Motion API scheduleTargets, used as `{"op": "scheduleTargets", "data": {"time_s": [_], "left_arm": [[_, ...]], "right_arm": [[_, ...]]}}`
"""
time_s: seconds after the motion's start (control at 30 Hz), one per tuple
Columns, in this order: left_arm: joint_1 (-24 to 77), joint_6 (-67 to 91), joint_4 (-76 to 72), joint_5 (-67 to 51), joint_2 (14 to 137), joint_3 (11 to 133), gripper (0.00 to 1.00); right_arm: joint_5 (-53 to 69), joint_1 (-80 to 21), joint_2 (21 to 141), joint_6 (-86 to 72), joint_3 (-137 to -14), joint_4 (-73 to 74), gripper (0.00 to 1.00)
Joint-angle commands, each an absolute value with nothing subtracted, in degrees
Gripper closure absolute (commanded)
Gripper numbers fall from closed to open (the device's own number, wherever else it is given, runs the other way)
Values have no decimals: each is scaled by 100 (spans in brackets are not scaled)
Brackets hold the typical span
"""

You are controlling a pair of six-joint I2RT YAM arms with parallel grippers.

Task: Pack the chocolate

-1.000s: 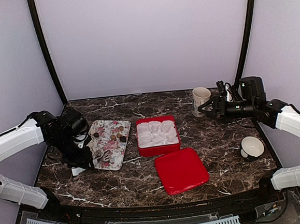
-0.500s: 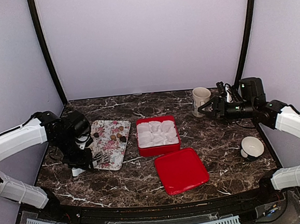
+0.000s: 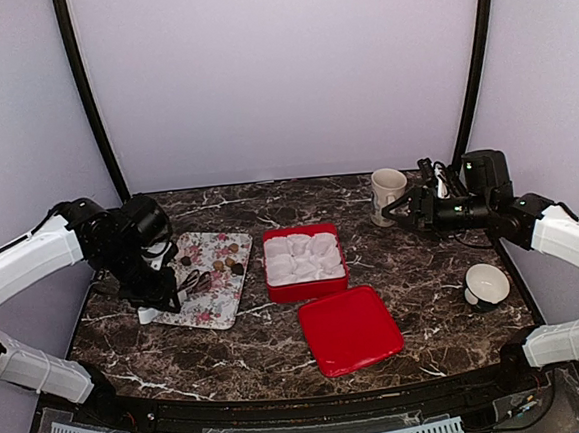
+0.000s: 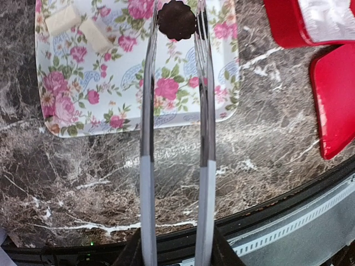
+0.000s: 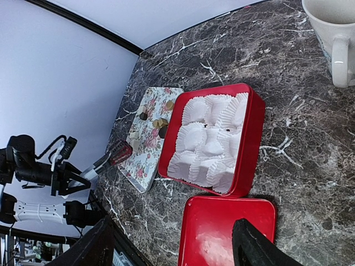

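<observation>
L gripper point(image 3: 199, 281) pinched a dark chocolate point(image 4: 176, 20) with tongs over the tray point(image 4: 83, 83), jaws narrow; R gripper point(image 5: 172, 227) stood wide, empty. Off-centre squeeze could pop it out.

Left gripper point(image 3: 196, 281) is still at the near edge of the floral tray point(image 3: 216, 300). The wrist is higher and farther back. Jaws are narrower than a second ago, tips flanking a dark chocolate point(image 4: 176, 21).
</observation>
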State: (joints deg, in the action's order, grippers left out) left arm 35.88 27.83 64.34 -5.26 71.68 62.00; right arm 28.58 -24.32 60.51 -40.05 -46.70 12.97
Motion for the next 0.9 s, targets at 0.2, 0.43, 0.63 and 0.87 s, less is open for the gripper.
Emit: {"op": "scheduleTargets", "data": {"time_s": [0.2,0.43,0.63,0.87], "left_arm": [[3595,2597,6253,-909,7475,7762,76],[3676,2531,5903,-1049,8264,8518,78],[3777,2483,5603,-1049,8890,8874,78],[3892,2419,5385,-1132,9606,9380,79]], "right_arm": [[2380,-2399,6329,-3672,-5130,2125,20],[1200,-2376,6537,-3353,-5777,3106,11],[862,-2333,6366,-3262,-5613,2996,9],[1275,-2268,6401,-3347,-5423,2707,8]]}}
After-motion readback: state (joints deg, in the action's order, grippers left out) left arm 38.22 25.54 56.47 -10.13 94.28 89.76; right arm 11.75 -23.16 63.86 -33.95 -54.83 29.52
